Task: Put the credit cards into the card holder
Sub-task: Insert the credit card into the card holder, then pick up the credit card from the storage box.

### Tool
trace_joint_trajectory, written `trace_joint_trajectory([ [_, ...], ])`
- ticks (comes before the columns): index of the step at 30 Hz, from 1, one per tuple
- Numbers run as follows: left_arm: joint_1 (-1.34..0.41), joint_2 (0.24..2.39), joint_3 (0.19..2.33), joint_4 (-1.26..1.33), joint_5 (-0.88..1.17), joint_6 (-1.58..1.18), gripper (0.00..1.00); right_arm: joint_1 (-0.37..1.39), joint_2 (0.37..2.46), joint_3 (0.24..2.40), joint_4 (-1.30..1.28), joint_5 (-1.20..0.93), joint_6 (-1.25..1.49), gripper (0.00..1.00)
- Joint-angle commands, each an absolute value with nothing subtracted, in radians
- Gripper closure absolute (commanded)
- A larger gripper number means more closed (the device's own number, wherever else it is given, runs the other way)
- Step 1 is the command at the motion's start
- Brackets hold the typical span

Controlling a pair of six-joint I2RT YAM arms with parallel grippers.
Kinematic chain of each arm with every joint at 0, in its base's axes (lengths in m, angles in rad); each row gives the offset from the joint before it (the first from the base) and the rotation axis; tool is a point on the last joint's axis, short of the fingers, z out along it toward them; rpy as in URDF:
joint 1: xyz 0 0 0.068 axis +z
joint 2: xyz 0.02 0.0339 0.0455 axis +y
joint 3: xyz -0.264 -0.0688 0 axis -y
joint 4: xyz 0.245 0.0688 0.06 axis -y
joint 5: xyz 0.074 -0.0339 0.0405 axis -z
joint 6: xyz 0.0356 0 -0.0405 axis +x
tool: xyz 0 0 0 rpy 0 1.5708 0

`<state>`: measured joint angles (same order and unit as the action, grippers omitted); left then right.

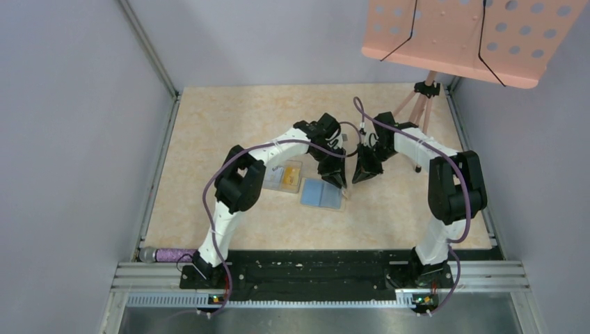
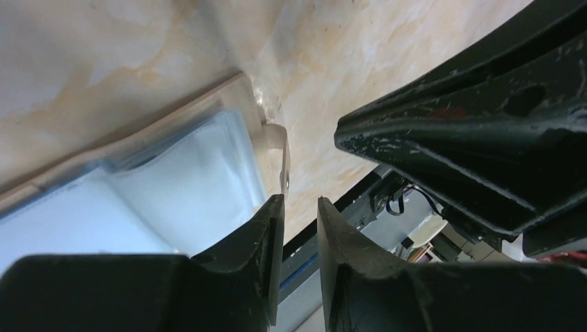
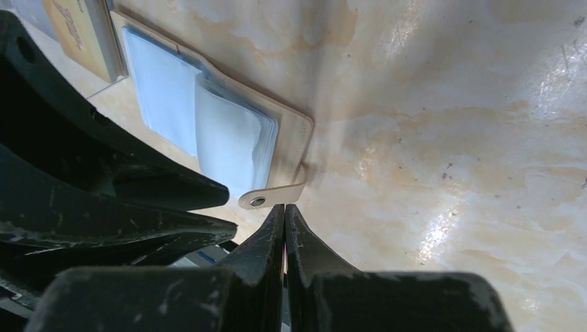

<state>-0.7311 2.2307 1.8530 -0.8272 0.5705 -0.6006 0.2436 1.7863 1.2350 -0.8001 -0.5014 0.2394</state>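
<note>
The card holder point(image 1: 321, 195) lies open on the table, its blue-grey lining point(image 3: 208, 117) facing up and a tan snap tab point(image 3: 266, 199) sticking out at its edge. Just left of it lie the credit cards point(image 1: 282, 175), one yellow-orange point(image 3: 76, 28) among silvery ones. My left gripper point(image 1: 336, 179) hangs at the holder's far right corner; its jaws point(image 2: 301, 207) stand a narrow gap apart with nothing between them, beside the lining point(image 2: 187, 187). My right gripper point(image 3: 284, 206) is shut, its tips right at the snap tab, and I see nothing held in it.
The two grippers hang close together, tip to tip, above the holder's right edge. A pink perforated stand point(image 1: 473, 35) on a tripod point(image 1: 421, 104) rises at the back right. Grey walls close in both sides. A purple-handled object point(image 1: 167, 254) lies by the near rail point(image 1: 320, 278).
</note>
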Motion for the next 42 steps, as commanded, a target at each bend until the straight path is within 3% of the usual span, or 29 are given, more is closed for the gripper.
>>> trace_joint_trajectory([
  [1,-0.732,2.229,1.841,-0.714,0.656,-0.615,0.70,0.233,1.724,1.244,-0.788,-0.530,0.240,1.00],
  [9,-0.700,2.074,1.712,-0.512,0.645,-0.627,0.68,0.240,1.748,1.263,-0.782,-0.569,0.247,0.99],
  [21,-0.412,1.792,1.364,-0.312,0.702,-0.666,0.68,0.389,1.912,1.478,-0.781,-0.616,0.313,0.95],
  [28,-0.244,1.760,1.316,-0.497,0.667,-0.520,0.67,0.475,2.044,1.658,-0.782,-0.682,0.371,0.82],
  [36,-0.241,1.838,1.414,-0.770,0.485,-0.320,0.67,0.515,2.134,1.762,-0.787,-0.719,0.411,0.60],
  [42,-0.275,1.911,1.454,-0.784,0.475,-0.316,0.65,0.519,2.175,1.787,-0.831,-0.705,0.388,0.56],
])
